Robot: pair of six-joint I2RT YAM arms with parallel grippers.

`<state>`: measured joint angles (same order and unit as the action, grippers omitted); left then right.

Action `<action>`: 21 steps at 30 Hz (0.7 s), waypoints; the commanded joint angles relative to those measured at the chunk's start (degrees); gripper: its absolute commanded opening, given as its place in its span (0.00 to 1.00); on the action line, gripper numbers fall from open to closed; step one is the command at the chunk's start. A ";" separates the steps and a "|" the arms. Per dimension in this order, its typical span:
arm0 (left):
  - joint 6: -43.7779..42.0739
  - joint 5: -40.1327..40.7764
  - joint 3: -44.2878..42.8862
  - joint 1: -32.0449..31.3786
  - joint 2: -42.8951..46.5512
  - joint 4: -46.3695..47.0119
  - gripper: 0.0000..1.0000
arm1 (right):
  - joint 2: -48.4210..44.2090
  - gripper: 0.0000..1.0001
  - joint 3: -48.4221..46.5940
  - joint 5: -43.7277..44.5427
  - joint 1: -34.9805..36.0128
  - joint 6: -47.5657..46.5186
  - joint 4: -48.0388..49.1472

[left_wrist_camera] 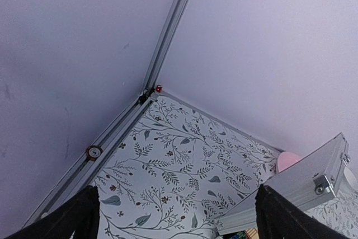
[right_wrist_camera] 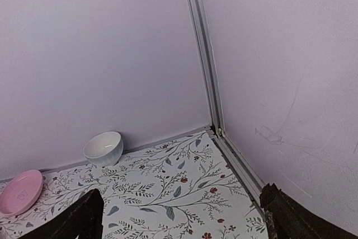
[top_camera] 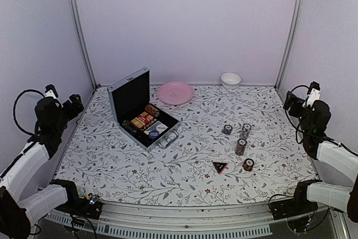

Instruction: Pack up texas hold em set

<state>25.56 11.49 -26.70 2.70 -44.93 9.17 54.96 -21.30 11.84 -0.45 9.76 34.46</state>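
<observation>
"Both sets of dark fingers are spread wide with nothing between them, on the left gripper (left_wrist_camera: 179, 219) and the right gripper (right_wrist_camera: 187, 219)."

"And the arms?"

"Folded back and raised at the table's side edges, wrists tipped toward the back corners."

"Where's the set?"

"The square silver case (top_camera: 142, 110) lies open left of centre on the flowery tablecloth (top_camera: 112, 160). Its smooth lid is upright, and there are red chips and a pale pack in its black lining. Four short round chip stacks (top_camera: 241, 146) and the black-and-red triangle (top_camera: 220, 167) sit loose to its right, well apart from it. The pink plate (top_camera: 175, 93) and white bowl (top_camera: 230, 79) are at the back."
</observation>
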 commanded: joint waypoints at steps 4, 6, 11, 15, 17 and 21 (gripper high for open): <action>4.24 0.15 -8.39 0.29 -0.73 -10.57 0.97 | -3.44 0.99 -0.06 2.60 -0.09 4.85 -3.94; 4.80 0.94 -11.50 0.31 -1.62 -13.41 0.97 | -3.37 0.99 -0.04 3.04 -0.16 5.47 -4.46; 0.55 -2.87 -20.82 0.30 -4.88 -18.39 0.97 | -3.52 0.99 -0.24 0.86 -2.52 8.88 -7.09; -4.25 -7.15 -26.99 0.29 -6.91 -17.86 0.97 | -0.56 0.99 -7.73 -3.19 -2.52 7.25 -18.83; -5.95 -7.72 -28.76 0.27 -7.70 -16.75 0.97 | 1.86 0.99 -12.91 -7.92 -2.45 7.14 -26.06; -10.69 -9.69 -30.32 0.22 -9.42 -15.04 0.97 | 4.57 0.99 -17.79 -13.83 1.56 4.67 -36.75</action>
<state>21.26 5.17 -55.55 2.70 -52.75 -6.72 57.76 -34.59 5.23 -2.26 16.32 11.88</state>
